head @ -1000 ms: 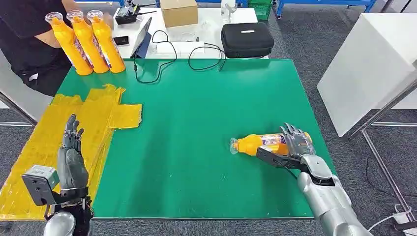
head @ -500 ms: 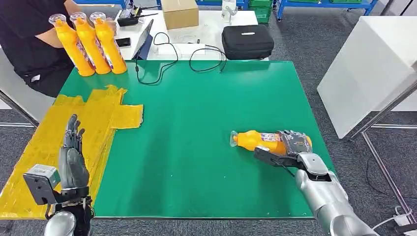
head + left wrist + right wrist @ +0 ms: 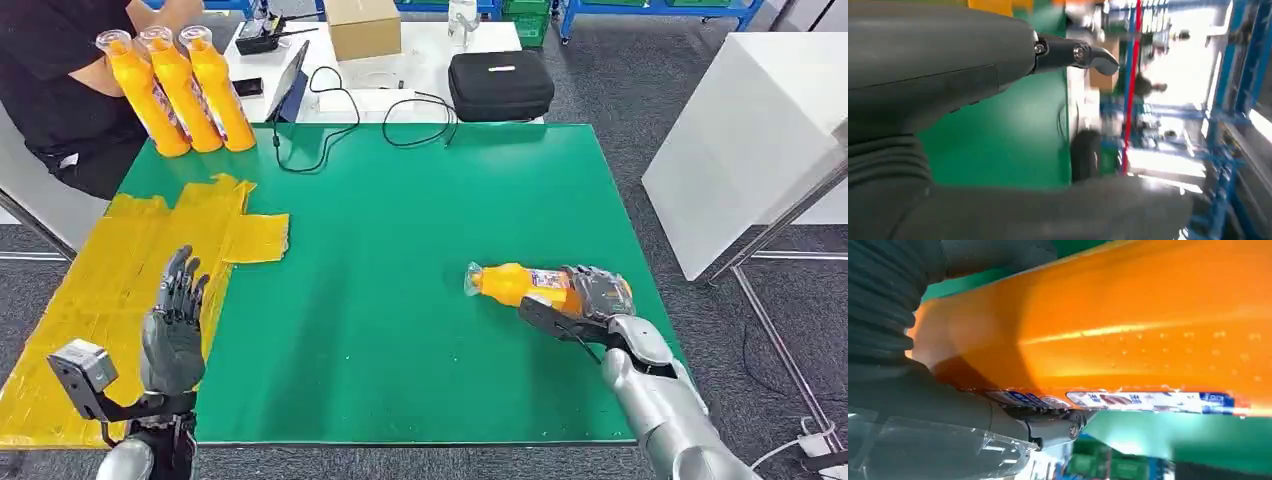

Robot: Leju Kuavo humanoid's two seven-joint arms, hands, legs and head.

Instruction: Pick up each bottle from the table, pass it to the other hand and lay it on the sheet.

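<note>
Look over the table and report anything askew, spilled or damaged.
Nothing is spilled or damaged. The yellow sheet looks crumpled, with one flap jutting onto the green table. The bottle lies on its side in the right hand, as the task expects.

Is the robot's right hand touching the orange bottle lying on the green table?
Touching. In the head view the right hand wraps around the bottle; the right wrist view shows it pressed against the hand.

- Orange bottle (image 3: pixel 522 286) lying on its side, near right of the table, cap pointing left.
- Three more bottles (image 3: pixel 180 88) upright, far left.
- Yellow sheet (image 3: pixel 110 290), crumpled, near left.
</note>
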